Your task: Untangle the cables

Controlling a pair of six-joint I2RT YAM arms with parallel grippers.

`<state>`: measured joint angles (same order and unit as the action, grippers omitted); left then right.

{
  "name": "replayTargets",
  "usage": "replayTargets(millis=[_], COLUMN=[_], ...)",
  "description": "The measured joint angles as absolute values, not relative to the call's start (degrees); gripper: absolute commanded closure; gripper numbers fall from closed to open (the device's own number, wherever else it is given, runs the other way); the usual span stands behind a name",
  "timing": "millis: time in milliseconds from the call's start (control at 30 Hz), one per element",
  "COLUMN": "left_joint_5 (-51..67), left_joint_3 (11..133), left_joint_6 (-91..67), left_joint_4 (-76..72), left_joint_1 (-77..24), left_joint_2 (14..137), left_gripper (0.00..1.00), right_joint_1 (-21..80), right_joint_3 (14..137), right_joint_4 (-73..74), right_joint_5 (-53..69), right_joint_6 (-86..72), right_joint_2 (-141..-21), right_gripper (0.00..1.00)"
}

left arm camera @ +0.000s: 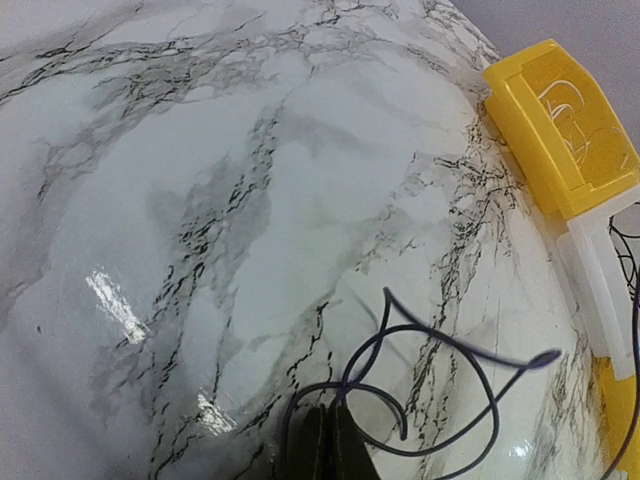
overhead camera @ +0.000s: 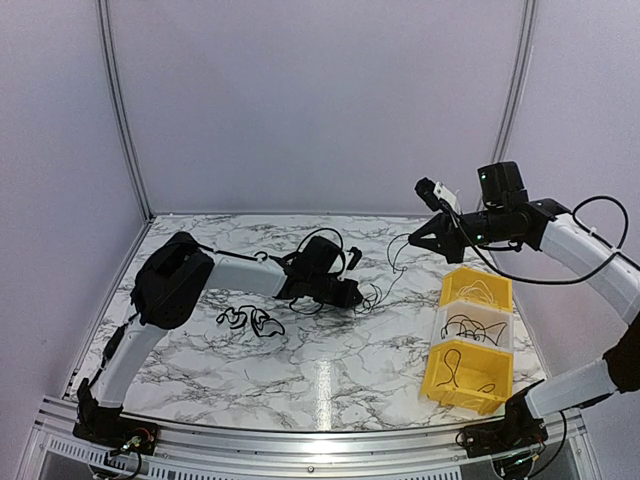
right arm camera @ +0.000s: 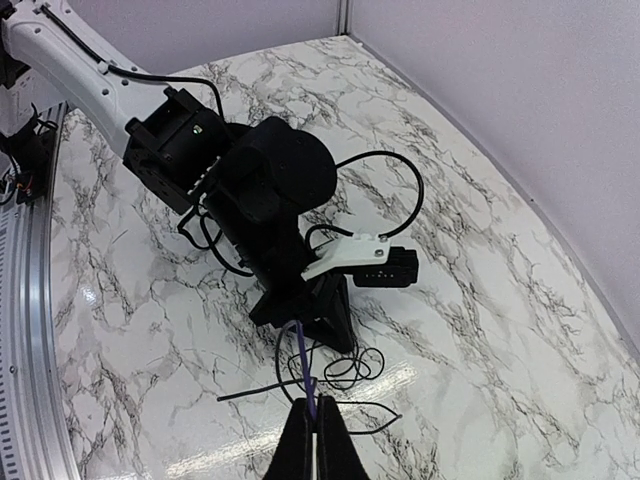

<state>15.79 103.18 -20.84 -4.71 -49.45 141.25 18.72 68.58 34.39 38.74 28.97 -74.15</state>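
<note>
L wrist view: left gripper (left arm camera: 323,445) cut off at btm edge, only tips show. Yellow bin (left arm camera: 545,120) and clear bin (left arm camera: 598,290) clipped at rt edge. R wrist view: right gripper (right arm camera: 316,445) also cut at btm. Top view: cables (overhead camera: 252,320) too fine to tell strand from strand.

Glossy marble-look table (overhead camera: 200,372), yellow plastic bins (overhead camera: 461,397)

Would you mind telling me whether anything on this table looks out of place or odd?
Nothing looks damaged or spilled. One tangled black cable clump lies loose on the table beside the left arm, outside the bins.
</note>
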Motion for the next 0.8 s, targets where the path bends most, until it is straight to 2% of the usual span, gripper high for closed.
replayTargets(millis=[167,433,800], left_joint_5=[12.7,4.0,-6.1], left_joint_3=[95.3,79.7,66.9], left_joint_6=[-20.2,-21.0,-22.6], left_joint_4=[-6.1,-9.1,-10.9], left_joint_1=[-48.9,-43.0,-37.1], left_joint_2=[135.5,117.2,101.0], left_gripper=[1.0,1.0,1.0], right_joint_1=[18.7,17.6,3.6], right_joint_3=[67.7,65.0,59.7], right_joint_4=[35.2,36.6,36.2], right_joint_5=[37.6,31.0,26.0], right_joint_6=[29.2,29.4,29.4], right_joint_2=[-72.2,-65.7,-68.9], right_gripper=[1.0,1.0,1.0])
